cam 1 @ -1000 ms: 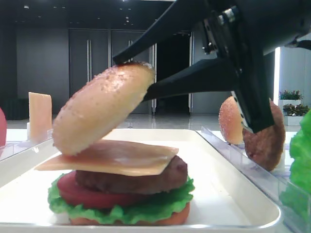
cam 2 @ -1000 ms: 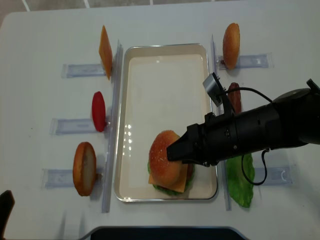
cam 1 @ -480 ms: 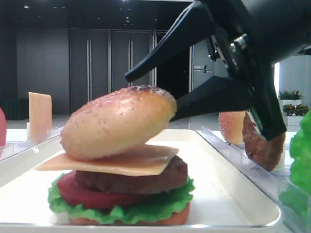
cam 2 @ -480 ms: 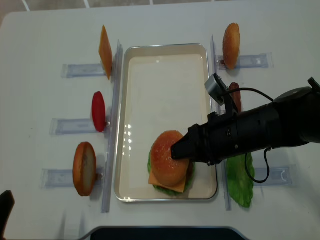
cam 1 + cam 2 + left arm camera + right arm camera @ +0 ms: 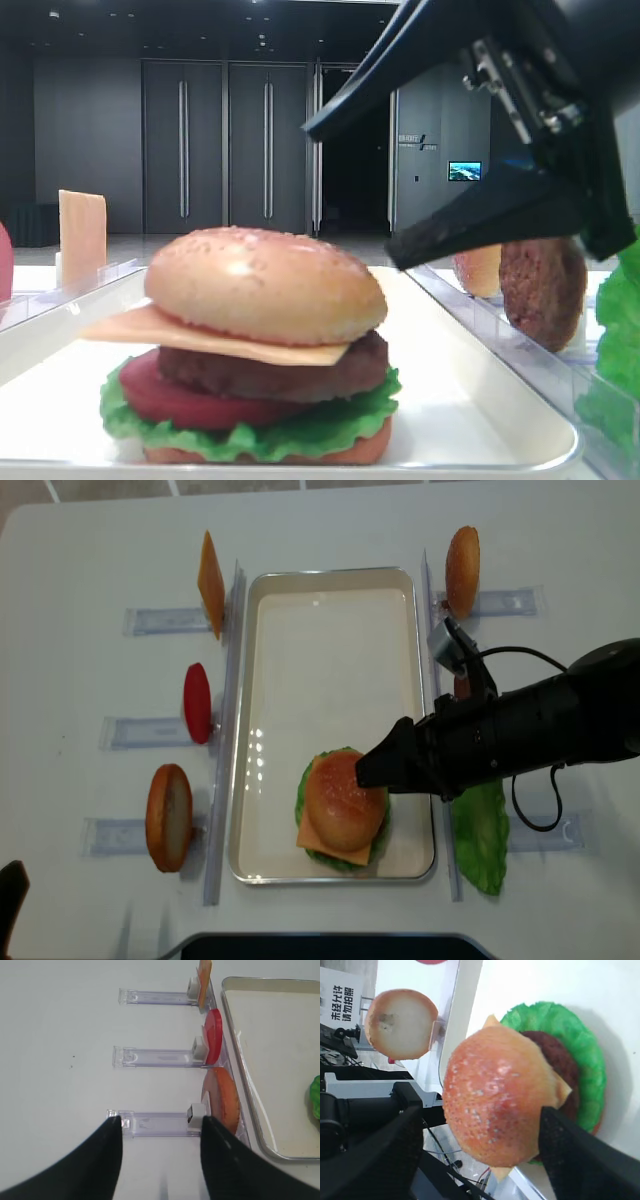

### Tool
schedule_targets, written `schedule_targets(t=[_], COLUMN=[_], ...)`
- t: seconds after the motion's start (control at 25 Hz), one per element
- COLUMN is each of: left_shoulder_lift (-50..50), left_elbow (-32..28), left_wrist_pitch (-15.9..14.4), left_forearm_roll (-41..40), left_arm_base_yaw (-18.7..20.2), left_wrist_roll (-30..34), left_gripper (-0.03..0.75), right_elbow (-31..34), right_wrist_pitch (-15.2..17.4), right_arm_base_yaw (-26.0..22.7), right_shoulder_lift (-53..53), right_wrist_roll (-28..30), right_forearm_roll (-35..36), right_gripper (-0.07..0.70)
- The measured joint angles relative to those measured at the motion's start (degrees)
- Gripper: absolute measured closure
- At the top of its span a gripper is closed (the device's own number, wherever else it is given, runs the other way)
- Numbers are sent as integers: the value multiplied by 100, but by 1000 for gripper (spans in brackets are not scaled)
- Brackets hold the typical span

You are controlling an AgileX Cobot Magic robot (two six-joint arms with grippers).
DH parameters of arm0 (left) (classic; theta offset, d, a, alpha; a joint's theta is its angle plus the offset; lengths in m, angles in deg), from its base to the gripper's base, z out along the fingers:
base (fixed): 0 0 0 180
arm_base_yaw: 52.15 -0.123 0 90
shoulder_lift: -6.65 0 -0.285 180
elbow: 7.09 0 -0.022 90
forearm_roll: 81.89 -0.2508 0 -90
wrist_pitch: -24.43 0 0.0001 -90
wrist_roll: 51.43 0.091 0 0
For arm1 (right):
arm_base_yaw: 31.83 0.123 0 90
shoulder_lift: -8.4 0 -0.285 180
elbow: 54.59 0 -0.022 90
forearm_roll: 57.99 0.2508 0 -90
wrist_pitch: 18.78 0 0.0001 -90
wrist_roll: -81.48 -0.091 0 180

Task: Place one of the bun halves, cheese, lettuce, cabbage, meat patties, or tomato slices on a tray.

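Looks like this one's basically done: the sesame bun top (image 5: 265, 283) sits level on the burger stack in the near end of the white tray (image 5: 330, 605), resting on a cheese slice (image 5: 140, 328), then a meat patty (image 5: 275, 370), a tomato slice (image 5: 150, 395), lettuce (image 5: 300, 432) and a bottom bun at the base. The right gripper (image 5: 400, 180) has its jaws spread wide with nothing between them, so the bun is free (I'd say all that's left is pulling the arm away). The left gripper (image 5: 160, 1160) is open too, over the racks with nothing in it. Spares outside the tray: one cheese slice (image 5: 210, 572), one tomato slice (image 5: 197, 702), two bun halves (image 5: 168, 817), one patty (image 5: 540, 290) and one lettuce leaf (image 5: 480, 830).
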Motion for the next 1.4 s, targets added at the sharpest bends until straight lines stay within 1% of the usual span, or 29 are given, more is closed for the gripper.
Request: schedule_targets(t=[0.36, 0.48, 0.56, 0.72, 0.88, 0.96, 1.12, 1.24, 1.32, 1.4], left_shoulder_lift=[0, 0, 0, 0, 0, 0, 0, 0, 0, 0], left_elbow=[0, 0, 0, 0, 0, 0, 0, 0, 0, 0], left_wrist_pitch=[0, 0, 0, 0, 0, 0, 0, 0, 0, 0], left_forearm_roll=[0, 0, 0, 0, 0, 0, 0, 0, 0, 0], left_arm_base_yaw=[0, 0, 0, 0, 0, 0, 0, 0, 0, 0], left_wrist_roll=[0, 0, 0, 0, 0, 0, 0, 0, 0, 0], left_gripper=[324, 324, 324, 324, 324, 324, 324, 324, 324, 324], right_elbow=[0, 0, 0, 0, 0, 0, 0, 0, 0, 5], right_wrist_pitch=[-64, -201, -350, -439, -369, -369, -364, -305, -195, -61], right_arm_base_yaw=[-386, -580, -761, -1298, -1877, -2156, -2566, -2630, -2630, -2630], right_shoulder_lift=[972, 1354, 1614, 2080, 2547, 2758, 3159, 3454, 3653, 3868], right_wrist_roll=[-41, -250, -475, -970, -1601, -2023, -2910, -3736, -4266, -4808], right_forearm_roll=[-670, -1171, -1636, -2533, -3591, -4146, -5376, -6512, -7298, -7880], right_gripper=[129, 129, 129, 129, 129, 129, 129, 129, 129, 129])
